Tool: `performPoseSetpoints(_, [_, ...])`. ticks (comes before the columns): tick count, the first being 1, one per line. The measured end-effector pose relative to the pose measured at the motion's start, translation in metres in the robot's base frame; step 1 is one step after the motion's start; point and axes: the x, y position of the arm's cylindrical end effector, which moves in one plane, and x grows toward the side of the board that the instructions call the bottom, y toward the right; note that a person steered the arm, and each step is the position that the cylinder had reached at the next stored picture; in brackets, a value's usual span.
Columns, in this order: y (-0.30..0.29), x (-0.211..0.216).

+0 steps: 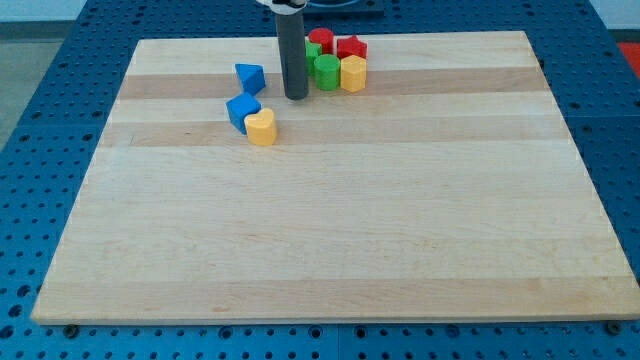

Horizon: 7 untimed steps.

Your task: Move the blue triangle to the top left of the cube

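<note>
The blue triangle (250, 77) lies near the view's top, left of centre. The blue cube (242, 110) sits just below it, slightly to the left, with a small gap between them. A yellow heart (261, 128) touches the cube's lower right side. My tip (295, 97) is the lower end of the dark rod, standing to the right of the triangle and to the upper right of the cube, touching neither.
A cluster stands right of the rod at the view's top: a red cylinder (320, 40), a red star (351, 47), two green blocks (327, 71) and a yellow hexagon (353, 73). The wooden board (330, 220) lies on a blue perforated table.
</note>
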Motion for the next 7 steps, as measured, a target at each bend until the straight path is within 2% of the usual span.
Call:
performPoseSetpoints(1, [-0.012,-0.027])
performPoseSetpoints(4, [-0.082,-0.053])
performPoseSetpoints(6, [-0.146,-0.043])
performPoseSetpoints(7, [-0.159,-0.026])
